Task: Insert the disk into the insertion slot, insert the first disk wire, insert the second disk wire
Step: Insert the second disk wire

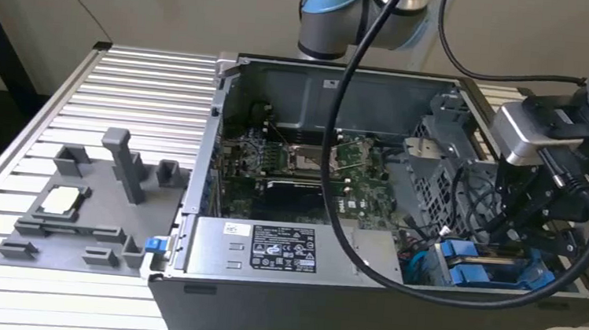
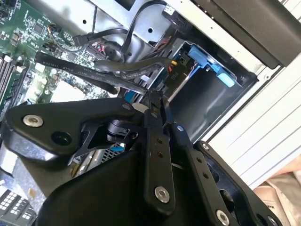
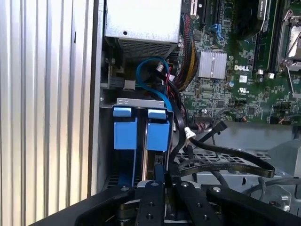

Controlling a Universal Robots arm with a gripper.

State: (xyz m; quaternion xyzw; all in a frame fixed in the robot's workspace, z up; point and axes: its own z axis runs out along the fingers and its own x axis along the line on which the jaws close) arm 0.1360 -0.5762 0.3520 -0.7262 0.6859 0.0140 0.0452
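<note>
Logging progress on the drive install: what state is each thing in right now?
computer case: side open, lying on the slatted table.
disk: standing in the insertion slot, blue frame showing.
second blue frame: empty, beside it.
gripper: fingers nearly closed, at the drive cage among the black cables.
grey fixture tray: on the table, untouched.

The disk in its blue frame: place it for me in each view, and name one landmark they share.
Exterior view: the disk sits in the case's corner at that view's lower right, below the pincer.
First wrist view: blue frame in the slot, just beyond the pincer.
Second wrist view: blue frame past the fingers.
Shared landmark: the green motherboard.
</note>
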